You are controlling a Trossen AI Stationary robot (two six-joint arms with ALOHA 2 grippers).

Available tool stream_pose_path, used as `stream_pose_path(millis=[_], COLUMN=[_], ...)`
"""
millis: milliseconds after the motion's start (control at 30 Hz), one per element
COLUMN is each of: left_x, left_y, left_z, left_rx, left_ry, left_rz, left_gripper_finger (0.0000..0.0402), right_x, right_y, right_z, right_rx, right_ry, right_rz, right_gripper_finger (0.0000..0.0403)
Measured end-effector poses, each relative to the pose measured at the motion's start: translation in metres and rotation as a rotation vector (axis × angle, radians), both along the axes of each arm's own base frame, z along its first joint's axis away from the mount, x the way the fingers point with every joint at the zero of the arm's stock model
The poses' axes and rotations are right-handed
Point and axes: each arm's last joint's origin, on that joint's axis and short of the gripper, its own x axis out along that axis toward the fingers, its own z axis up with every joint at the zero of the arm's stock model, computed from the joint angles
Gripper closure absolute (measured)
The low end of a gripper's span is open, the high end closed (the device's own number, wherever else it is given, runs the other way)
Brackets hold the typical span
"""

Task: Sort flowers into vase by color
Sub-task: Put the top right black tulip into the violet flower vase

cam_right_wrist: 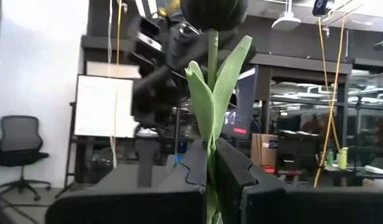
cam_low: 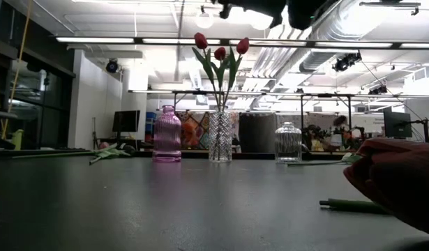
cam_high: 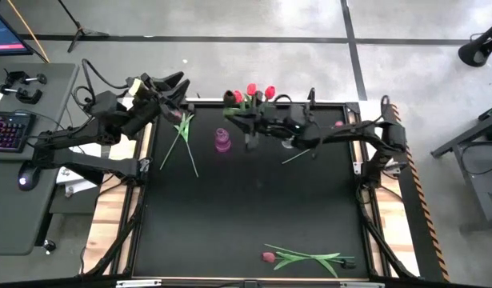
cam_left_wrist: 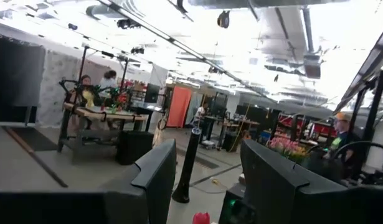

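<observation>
A dark-headed tulip (cam_right_wrist: 211,112) stands pinched by its stem in the right claw (cam_high: 247,118) above the surface (cam_high: 254,208), apparently being carried to the clear vase (cam_low: 288,142), needing lowering stem-first, while the left claw (cam_high: 175,90) waits, spread, by the far-left edge.
</observation>
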Motion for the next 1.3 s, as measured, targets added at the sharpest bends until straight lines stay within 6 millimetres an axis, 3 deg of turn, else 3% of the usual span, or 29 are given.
stream_pose_path(millis=[400, 533, 1300], left_x=[-0.019, -0.019, -0.019], left_y=[-0.003, -0.003, -0.003], left_z=[0.007, 0.006, 0.006], left_rx=[0.010, 0.008, 0.003], left_ry=[-0.046, -0.036, -0.038], left_rz=[-0.009, -0.009, -0.011], left_gripper_finger=[0.0233, 0.0233, 0.0233], right_x=[0.039, 0.041, 0.048], right_y=[-0.023, -0.026, -0.034], right_z=[-0.012, -0.017, -0.033], right_rx=[-0.003, -0.009, 0.059], right_ry=[0.039, 0.080, 0.076], right_rz=[-0.119, -0.189, -0.229], right_gripper_finger=[0.0403, 0.0403, 0.0403])
